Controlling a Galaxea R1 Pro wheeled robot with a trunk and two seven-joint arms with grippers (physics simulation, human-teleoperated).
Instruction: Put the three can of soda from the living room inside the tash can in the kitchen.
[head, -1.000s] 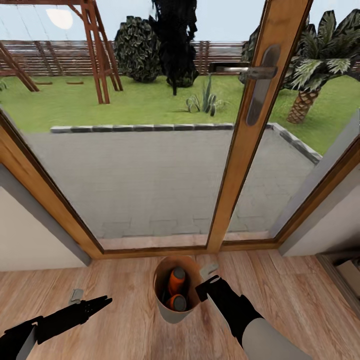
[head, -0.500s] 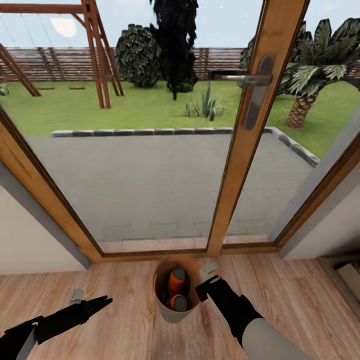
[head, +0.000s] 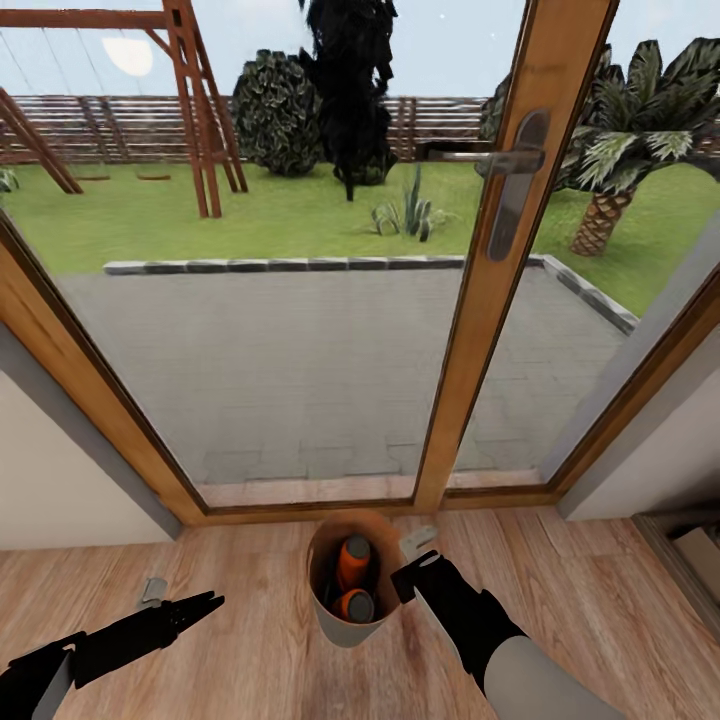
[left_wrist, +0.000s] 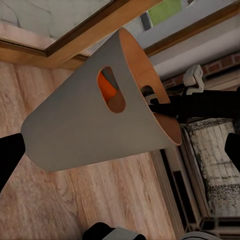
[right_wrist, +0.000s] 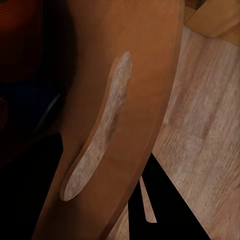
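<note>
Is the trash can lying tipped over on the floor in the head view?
No, the trash can is held upright above the wood floor with two orange cans inside, rim facing up.

The bin looks matt grey plastic outside, smooth brown-orange inside. The floor is grained pale wood; the door frame is varnished wood.

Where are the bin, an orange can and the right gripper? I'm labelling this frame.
bin (head: 340, 625): head view, pale outer wall.
orange can (head: 352, 562): head view, its side.
right gripper (head: 407, 566): head view, at the bin's rim.
</note>
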